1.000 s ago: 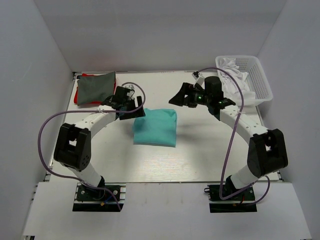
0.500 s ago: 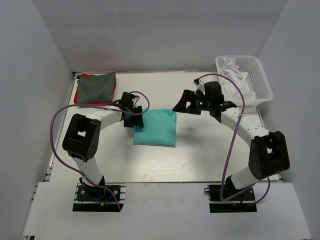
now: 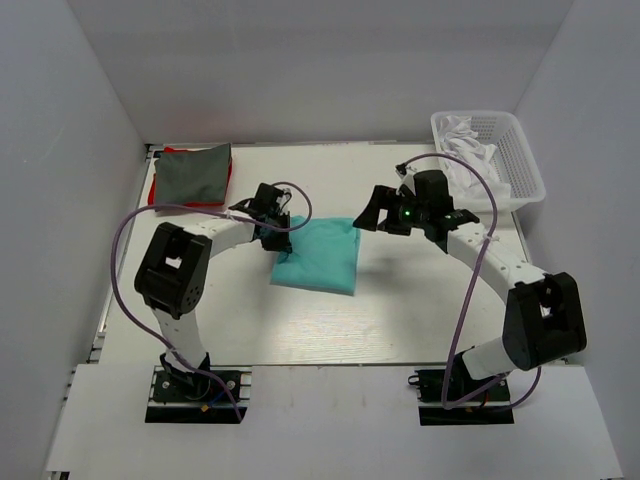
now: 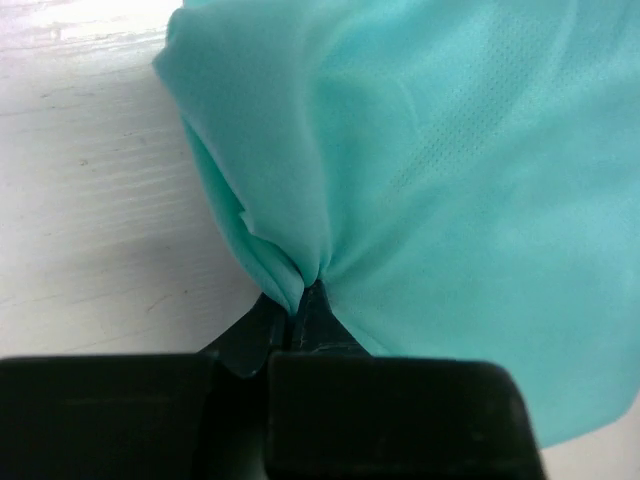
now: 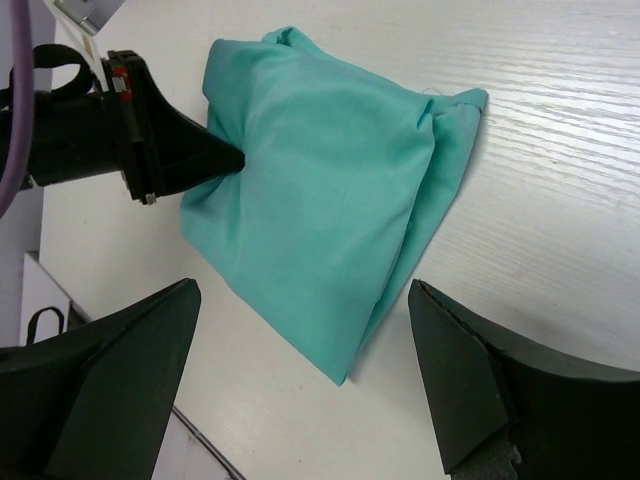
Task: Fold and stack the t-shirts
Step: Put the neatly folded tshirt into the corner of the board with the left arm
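A folded mint-teal t-shirt (image 3: 318,255) lies mid-table. My left gripper (image 3: 282,232) is shut on its left edge, and the cloth (image 4: 450,180) bunches into a pinch at the closed tips (image 4: 303,298). In the right wrist view the same shirt (image 5: 320,190) lies flat, with the left gripper (image 5: 225,158) biting its far side. My right gripper (image 3: 368,214) hangs open above the shirt's right far corner, its fingers (image 5: 130,350) spread wide and holding nothing. At the back left a dark grey t-shirt (image 3: 193,175) is folded on top of a red t-shirt (image 3: 154,192).
A white lattice basket (image 3: 522,165) with white cloth (image 3: 468,140) in it stands at the back right. White walls close in the table on three sides. Purple cables loop from both arms.
My left gripper has moved right onto the teal shirt's left edge and closed on it, bunching the cloth. The right gripper has come down and nearer to the shirt, still open.
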Motion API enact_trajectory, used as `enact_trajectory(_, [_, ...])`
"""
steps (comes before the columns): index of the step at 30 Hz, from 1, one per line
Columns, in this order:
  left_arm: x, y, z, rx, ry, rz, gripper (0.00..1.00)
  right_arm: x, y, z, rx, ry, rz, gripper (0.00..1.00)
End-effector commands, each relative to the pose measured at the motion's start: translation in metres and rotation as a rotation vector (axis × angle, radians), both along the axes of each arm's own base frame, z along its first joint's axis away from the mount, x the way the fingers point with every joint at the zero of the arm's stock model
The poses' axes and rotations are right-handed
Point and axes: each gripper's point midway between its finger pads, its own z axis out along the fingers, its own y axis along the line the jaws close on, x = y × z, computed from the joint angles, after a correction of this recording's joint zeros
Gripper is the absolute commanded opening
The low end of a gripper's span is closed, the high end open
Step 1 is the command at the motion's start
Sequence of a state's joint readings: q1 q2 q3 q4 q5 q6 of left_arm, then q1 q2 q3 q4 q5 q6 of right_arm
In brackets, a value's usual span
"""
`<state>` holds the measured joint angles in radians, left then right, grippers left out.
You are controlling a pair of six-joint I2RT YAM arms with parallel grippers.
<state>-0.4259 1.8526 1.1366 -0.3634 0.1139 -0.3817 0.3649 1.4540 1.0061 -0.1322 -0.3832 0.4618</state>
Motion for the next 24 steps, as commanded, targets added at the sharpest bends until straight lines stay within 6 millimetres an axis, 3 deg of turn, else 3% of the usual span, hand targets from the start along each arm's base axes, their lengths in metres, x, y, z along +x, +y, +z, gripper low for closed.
enact_trajectory(1, [-0.022,0.023,-0.03,0.172,0.094,0.017,0.0,0.005,-0.014,0.008,-0.033,-0.061,-0.057,0.9])
enact_trajectory(3, [-0.011,0.021,-0.02,0.181,0.06,0.008,0.0,0.006,-0.018,0.01,-0.04,-0.074,-0.073,0.9])
enact_trajectory(6, [0.024,0.026,0.019,0.181,-0.06,0.012,0.0,0.004,-0.026,0.012,-0.058,-0.093,-0.097,0.9])
enact_trajectory(11, [0.079,0.038,0.103,0.29,-0.325,-0.054,0.0,0.002,-0.043,0.014,-0.113,-0.122,-0.148,0.9])
enact_trajectory(15, [0.098,0.051,0.14,0.351,-0.428,-0.143,0.0,0.0,-0.056,0.02,-0.153,-0.152,-0.197,0.9])
enact_trajectory(21, [0.127,0.089,0.205,0.377,-0.537,-0.153,0.0,-0.006,-0.063,0.018,-0.171,-0.135,-0.217,0.9])
enact_trajectory(24, [0.139,0.109,0.225,0.393,-0.558,-0.142,0.0,-0.004,-0.065,0.023,-0.171,-0.146,-0.23,0.9])
